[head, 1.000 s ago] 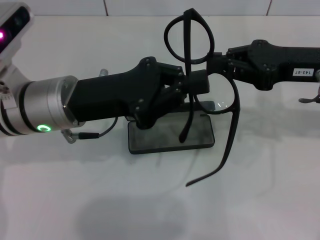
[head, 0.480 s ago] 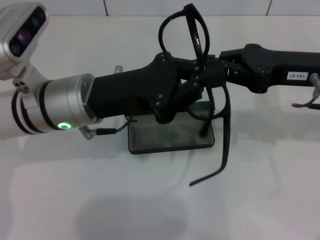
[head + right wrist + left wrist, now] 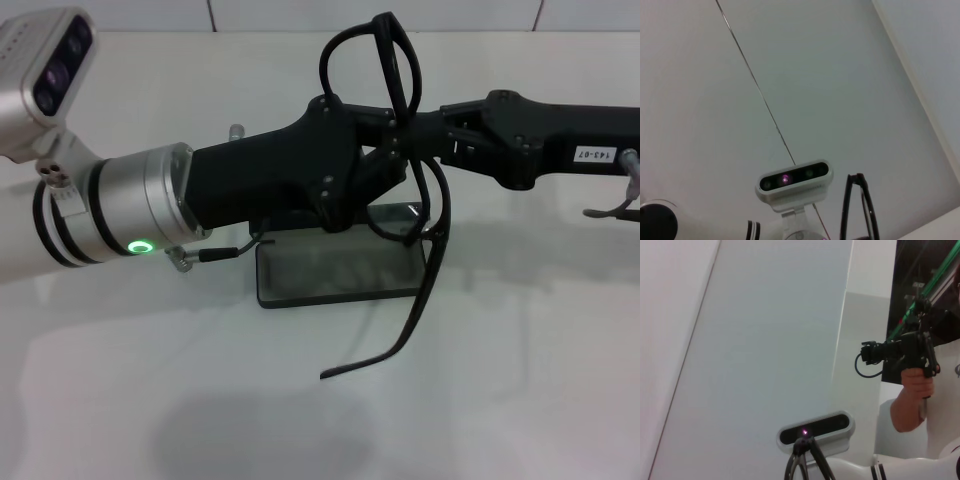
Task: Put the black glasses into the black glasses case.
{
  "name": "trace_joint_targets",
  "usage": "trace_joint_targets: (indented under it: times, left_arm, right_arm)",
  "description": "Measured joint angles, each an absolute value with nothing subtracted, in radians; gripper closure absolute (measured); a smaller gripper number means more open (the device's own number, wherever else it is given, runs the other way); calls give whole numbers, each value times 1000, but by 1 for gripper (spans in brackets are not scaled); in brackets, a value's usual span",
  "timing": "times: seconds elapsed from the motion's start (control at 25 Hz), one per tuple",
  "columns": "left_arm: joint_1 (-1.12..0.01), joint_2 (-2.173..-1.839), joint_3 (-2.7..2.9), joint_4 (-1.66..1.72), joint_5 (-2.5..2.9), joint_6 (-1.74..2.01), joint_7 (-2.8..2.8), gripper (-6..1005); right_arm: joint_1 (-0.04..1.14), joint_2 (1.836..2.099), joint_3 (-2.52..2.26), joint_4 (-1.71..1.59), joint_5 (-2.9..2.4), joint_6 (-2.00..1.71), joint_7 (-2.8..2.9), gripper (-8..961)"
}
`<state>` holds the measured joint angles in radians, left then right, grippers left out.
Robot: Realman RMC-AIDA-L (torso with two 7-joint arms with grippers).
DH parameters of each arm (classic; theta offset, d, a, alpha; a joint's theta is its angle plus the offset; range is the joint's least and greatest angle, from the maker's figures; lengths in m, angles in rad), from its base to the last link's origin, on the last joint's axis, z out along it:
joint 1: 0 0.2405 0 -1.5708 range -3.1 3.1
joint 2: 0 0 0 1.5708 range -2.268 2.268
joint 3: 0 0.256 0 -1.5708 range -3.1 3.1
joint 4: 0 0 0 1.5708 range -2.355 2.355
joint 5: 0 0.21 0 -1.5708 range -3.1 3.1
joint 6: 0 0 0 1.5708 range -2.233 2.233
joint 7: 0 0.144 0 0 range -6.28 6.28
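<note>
The black glasses [image 3: 404, 76] hang in the air, lenses up, above the open black glasses case [image 3: 335, 275], which lies flat on the white table [image 3: 520, 380]. My left gripper [image 3: 398, 150] reaches in from the left and is shut on the frame. From the right, my right gripper [image 3: 425, 135] is shut on the frame too. One long temple arm hangs down past the front of the case; the other ends over its right end. Parts of the black glasses [image 3: 803, 466] show in the left wrist view, and the black glasses [image 3: 860, 210] also show in the right wrist view.
The left arm's body crosses above the back of the case. A cable [image 3: 225, 252] hangs from it near the case's left end. A person's hand with a handheld device [image 3: 912, 382] shows far off in the left wrist view.
The left gripper moved a little right. The glasses turned, and the long temple arm swung so that its tip points further left.
</note>
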<state>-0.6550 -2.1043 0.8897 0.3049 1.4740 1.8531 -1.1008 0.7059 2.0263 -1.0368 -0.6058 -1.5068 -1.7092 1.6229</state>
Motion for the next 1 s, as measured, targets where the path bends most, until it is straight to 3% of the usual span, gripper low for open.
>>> trace_joint_targets:
  times: [1.0]
  left_arm:
    - [-689,-2100,888,316,1473,1828,-1092,989]
  right_arm:
    - [712,2024,-1038,-607,-1496,-1707,1611,893]
